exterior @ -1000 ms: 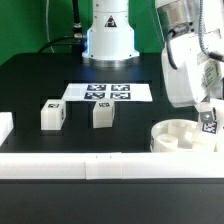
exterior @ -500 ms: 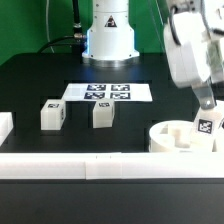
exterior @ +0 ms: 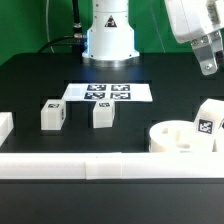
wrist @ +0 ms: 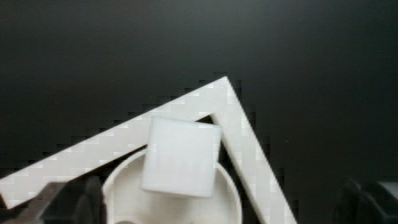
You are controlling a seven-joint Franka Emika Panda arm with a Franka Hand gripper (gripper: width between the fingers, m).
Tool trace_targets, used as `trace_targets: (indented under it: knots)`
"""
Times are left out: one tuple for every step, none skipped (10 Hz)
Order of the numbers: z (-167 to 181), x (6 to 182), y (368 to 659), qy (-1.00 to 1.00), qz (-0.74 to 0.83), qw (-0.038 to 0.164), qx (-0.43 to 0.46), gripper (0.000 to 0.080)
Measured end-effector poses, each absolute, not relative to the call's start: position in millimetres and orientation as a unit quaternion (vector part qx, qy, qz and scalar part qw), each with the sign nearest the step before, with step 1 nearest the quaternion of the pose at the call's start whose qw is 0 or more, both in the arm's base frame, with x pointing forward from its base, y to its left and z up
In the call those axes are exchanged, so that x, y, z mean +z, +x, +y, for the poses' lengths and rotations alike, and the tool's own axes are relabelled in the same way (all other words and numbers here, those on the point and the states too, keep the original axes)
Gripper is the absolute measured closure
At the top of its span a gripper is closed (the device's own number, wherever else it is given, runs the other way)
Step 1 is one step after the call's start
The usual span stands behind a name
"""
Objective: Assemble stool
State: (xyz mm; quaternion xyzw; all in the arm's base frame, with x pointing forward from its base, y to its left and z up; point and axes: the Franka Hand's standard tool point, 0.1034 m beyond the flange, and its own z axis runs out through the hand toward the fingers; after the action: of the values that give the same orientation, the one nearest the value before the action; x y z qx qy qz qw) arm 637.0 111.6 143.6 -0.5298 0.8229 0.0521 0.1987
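**Black table: gripper high over the leg set on the seat**

Exterior view: on the black tabletop [exterior: 30, 80], a round white plastic ring-shaped seat [exterior: 172, 140] lies at the exterior view's near right. A white blocky tagged leg [exterior: 207, 122] leans tilted on it. The gripper [exterior: 207, 58] hangs above, well apart and empty; its jaws are wide open. A second white leg [exterior: 102, 113] and a third white leg [exterior: 52, 114] are seen well to the exterior view's left.

Wrist view: the tilted leg [wrist: 178, 158] is seen almost straight below.

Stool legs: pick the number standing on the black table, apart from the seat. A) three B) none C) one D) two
D: one leg and another leg stand on the table, while the third leg sits on the seat.
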Motion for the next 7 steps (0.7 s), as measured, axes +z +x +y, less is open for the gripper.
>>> trace_targets:
  knots:
    - [112,143.4,637,-0.531,0.822,0.199,0.052,0.0151]
    - [111,142.3,636,-0.559,0.804,0.197,0.048,0.0151]
    - [105,138.5,634,-0.629,0.753,0.183,0.057,0.0151]
    - [99,137.3,634,-0.667,0.72,0.18,0.058,0.0151]
    - [98,135.7,632,-0.725,0.665,0.174,0.051,0.0151]
    - [99,134.2,631,-0.758,0.628,0.17,0.046,0.0151]
    - [99,133.7,632,-0.772,0.611,0.172,0.036,0.0151]
